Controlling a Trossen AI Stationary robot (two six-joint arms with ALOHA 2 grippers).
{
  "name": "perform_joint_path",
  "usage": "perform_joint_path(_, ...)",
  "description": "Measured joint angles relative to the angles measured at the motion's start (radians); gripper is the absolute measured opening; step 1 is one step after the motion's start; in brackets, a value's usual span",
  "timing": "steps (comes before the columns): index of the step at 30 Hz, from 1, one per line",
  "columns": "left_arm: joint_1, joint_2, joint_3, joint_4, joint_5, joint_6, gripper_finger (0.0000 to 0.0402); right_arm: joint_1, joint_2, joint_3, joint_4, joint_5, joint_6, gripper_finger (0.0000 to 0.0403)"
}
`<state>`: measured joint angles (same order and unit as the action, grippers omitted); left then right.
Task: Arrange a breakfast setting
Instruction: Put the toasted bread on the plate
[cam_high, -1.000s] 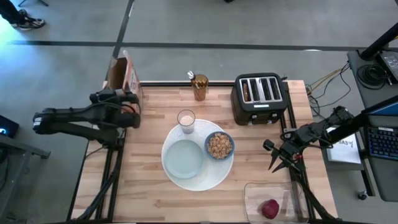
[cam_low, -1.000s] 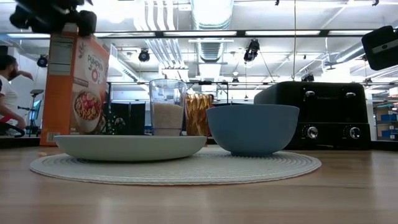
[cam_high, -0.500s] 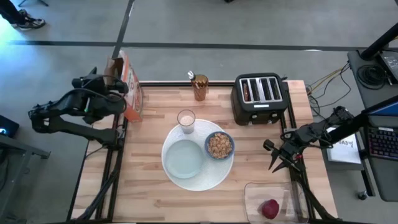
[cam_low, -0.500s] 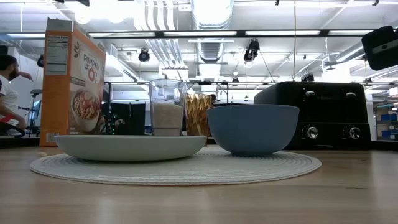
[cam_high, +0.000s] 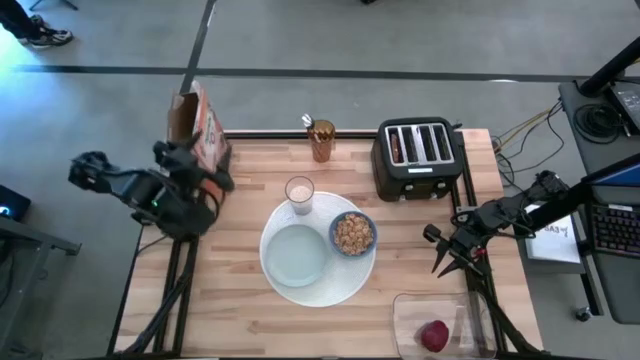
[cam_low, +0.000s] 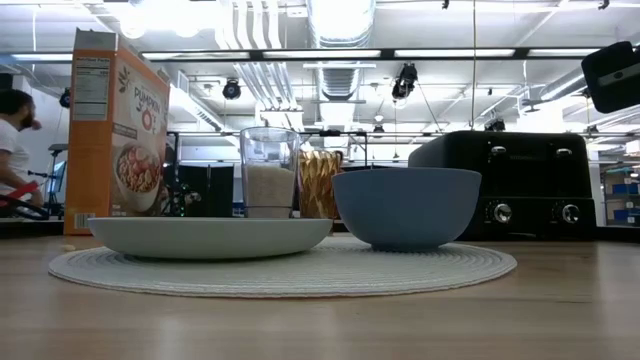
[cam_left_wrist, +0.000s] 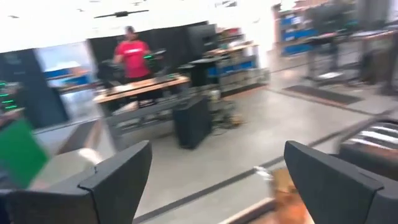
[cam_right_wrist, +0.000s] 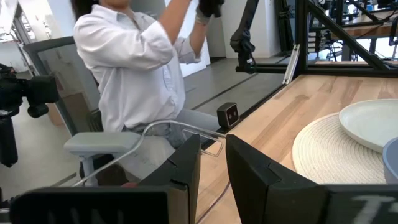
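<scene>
A large round white placemat (cam_high: 318, 283) lies mid-table. On it rest a smaller pale green plate (cam_high: 297, 254) and a blue bowl (cam_high: 352, 234) holding cereal. The milk glass (cam_high: 299, 191) stands at its far edge. Brown toast (cam_high: 398, 146) sticks out of a toaster slot. The red fruit (cam_high: 433, 335) lies in a clear container at the near right. A metal spoon (cam_high: 308, 121) stands in an amber cup. My left gripper (cam_high: 200, 172) is open and empty beside the cereal box (cam_high: 196, 122). My right gripper (cam_high: 450, 265) hangs just inside the table's right edge, narrowly open and empty.
The black four-slot toaster (cam_high: 418, 158) stands at the far right, and the orange-and-white cereal box stands upright at the far left corner (cam_low: 115, 130). A person in a white shirt (cam_right_wrist: 134, 68) sits beyond the table's left side. Bare wood lies at the near left.
My left gripper has come up off the top of the cereal box and left the low view. The left arm has risen and turned, still beside the cereal box. The box stands upright where it was.
</scene>
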<state>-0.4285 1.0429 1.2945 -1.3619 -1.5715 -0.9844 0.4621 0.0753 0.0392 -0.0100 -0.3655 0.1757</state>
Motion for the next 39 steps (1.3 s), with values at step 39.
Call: perform_joint_path(39,-0.465,0.322,-0.699,0.175,0.007,-1.097,0.0240,0.000,0.000,0.000,0.000,0.000,0.000,0.0068)
